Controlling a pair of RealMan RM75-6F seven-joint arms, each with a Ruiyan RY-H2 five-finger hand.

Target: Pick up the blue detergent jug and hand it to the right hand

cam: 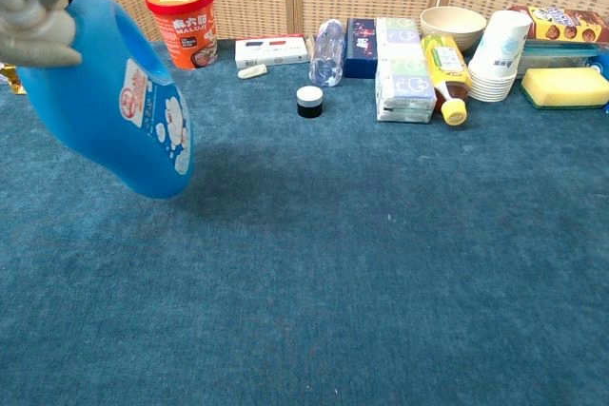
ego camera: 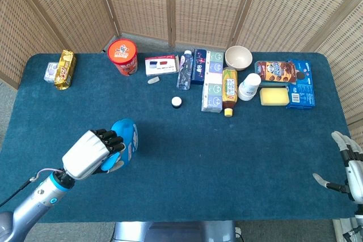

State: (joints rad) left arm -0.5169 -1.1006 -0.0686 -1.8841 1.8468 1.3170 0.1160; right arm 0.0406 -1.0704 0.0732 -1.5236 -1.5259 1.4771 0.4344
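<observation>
Fingers of the left hand were seen curled around the top of the blue detergent jug, which was held clear of the table over its near-left part, tilted so that its base swung out toward the middle. In the chest view only a grey finger and a dark strap-like part were caught at the upper left corner, so the exact hold on the handle could not be told. The right hand was found at the far right edge of the head view, its fingers spread and nothing held, well apart from the jug. A slip was judged the main risk: the jug hung at a slant from a grip near its top, and a swing during the long carry across could loosen it (or spoil the meeting of the two hands). A low pass could also have brushed the small dark jar standing alone before the back row. On the jug's label a red and white badge with small pictures was made out, but no word could be read. The red cup bore large white characters, not legible with certainty.
</observation>
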